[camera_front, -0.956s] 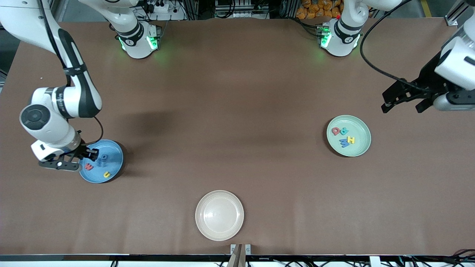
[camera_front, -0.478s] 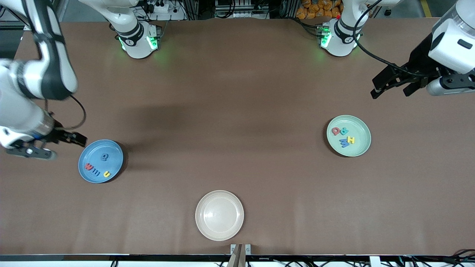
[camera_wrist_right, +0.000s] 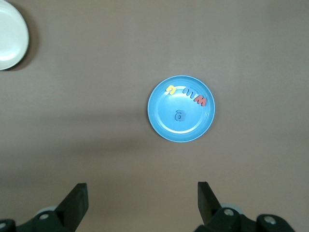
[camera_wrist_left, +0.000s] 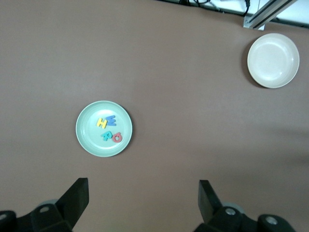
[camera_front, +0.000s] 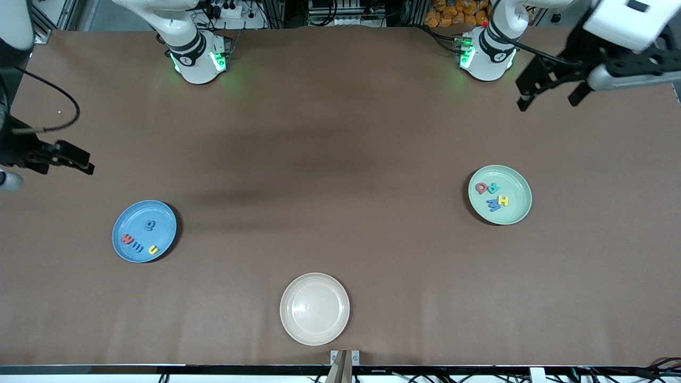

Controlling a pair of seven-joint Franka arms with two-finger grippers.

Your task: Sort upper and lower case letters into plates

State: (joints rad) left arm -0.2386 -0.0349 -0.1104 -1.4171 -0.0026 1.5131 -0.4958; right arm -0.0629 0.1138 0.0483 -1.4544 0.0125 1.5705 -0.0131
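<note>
Both pincers are spread wide and empty, so nothing can drop from here. The left gripper hangs over bare table at the top of the frame, at the left arm's end. The right gripper is half cut off by the frame edge at the right arm's end, above the blue plate in the picture.

Four letters lie in that plate: a blue a, a red w, a blue m and a yellow u. The green plate, mid-height at the left arm's end, holds a red Q, a teal R, a yellow H and a blue W. The cream plate, low in the middle, holds nothing, and I see no loose letter on the table, so the sort looks finished.

Your main risk is a wrong count. The two blue letters nearly vanish against the blue plate (the a especially), and that could send you down for a needless pick. The two w shapes differ only in size, which I can't confirm from this height. If you do reach in, the letters sit close together, so wide fingers could nudge a neighbour out or tip the shallow plate.
</note>
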